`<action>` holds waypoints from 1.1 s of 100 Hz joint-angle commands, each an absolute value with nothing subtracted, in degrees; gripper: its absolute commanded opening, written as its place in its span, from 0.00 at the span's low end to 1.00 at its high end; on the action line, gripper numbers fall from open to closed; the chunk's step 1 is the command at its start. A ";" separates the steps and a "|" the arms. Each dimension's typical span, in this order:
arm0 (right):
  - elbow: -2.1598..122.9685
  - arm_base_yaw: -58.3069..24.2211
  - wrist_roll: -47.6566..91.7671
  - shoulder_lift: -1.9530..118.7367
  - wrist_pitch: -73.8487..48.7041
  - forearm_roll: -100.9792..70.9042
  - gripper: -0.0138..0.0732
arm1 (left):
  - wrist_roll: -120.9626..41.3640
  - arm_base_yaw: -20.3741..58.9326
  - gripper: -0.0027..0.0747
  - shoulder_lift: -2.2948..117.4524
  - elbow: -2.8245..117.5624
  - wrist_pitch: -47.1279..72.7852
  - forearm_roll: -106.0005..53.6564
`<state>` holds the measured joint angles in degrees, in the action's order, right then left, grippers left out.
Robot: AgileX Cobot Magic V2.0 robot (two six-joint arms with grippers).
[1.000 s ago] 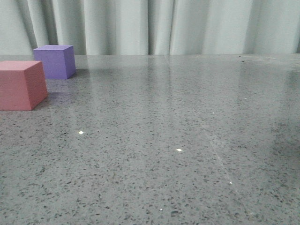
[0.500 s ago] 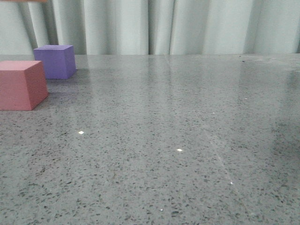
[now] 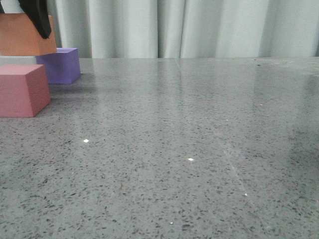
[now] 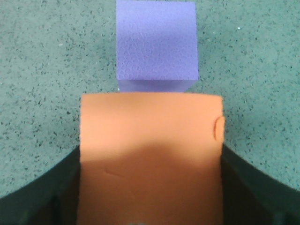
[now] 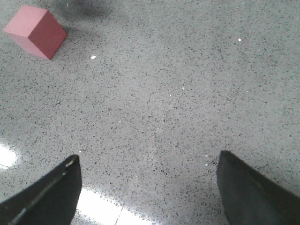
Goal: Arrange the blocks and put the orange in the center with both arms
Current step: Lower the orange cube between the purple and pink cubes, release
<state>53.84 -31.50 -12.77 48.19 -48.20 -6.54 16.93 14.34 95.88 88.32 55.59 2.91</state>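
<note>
**Orange cube up in the air, top left corner**

Orange cube sits at the upper left of the front view, lifted off the grey speckled worktop, with a black finger of the left gripper pressed over its upper right part. In the left wrist view the cube fills the lower middle of the frame and the dark fingers flank it on both sides, clamped right against its faces, so the left arm has a firm hold on it. There's a small dent on the cube's right edge in that shot.

Purple cube rests on the worktop just below and right of the orange one in the front view, partly tucked behind it. In the left wrist view it shows at top center, its near edge meeting the far edge of the orange cube in the frame.

Pink cube is at the left edge of the front view, lower than the purple one, resting on the worktop; the two stand near each other, and I can't tell whether they touch.

Right gripper only shows in its own wrist view: fingers spread wide apart at the lower corners, nothing between them but bare worktop. Pink cube sits far off in the upper left of that frame.
</note>
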 commanded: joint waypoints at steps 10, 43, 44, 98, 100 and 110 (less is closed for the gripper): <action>55.22 -31.45 -12.26 47.48 -43.94 -6.87 0.84 | 17.66 14.41 0.27 93.64 88.46 50.48 2.58; 55.22 -31.45 -12.26 47.48 -43.48 -6.87 0.84 | 17.79 14.41 0.27 97.25 88.36 49.50 2.58; 55.22 -31.45 -12.26 47.48 -43.48 -6.87 0.84 | 17.79 14.41 0.27 97.41 88.36 49.38 2.58; 55.22 -31.45 -12.26 47.48 -43.44 -6.87 0.84 | 17.79 14.41 0.27 98.52 87.87 46.90 2.30; 55.22 -31.45 -12.26 47.48 -43.41 -6.87 0.84 | 17.79 14.41 0.27 98.62 87.87 46.90 2.03; 55.22 -31.45 -12.26 47.48 -43.41 -6.87 0.84 | 17.79 14.41 0.27 99.39 87.87 47.44 1.78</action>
<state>53.84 -31.50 -12.67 48.19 -47.22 -6.54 17.29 14.34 101.21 86.49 49.66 2.33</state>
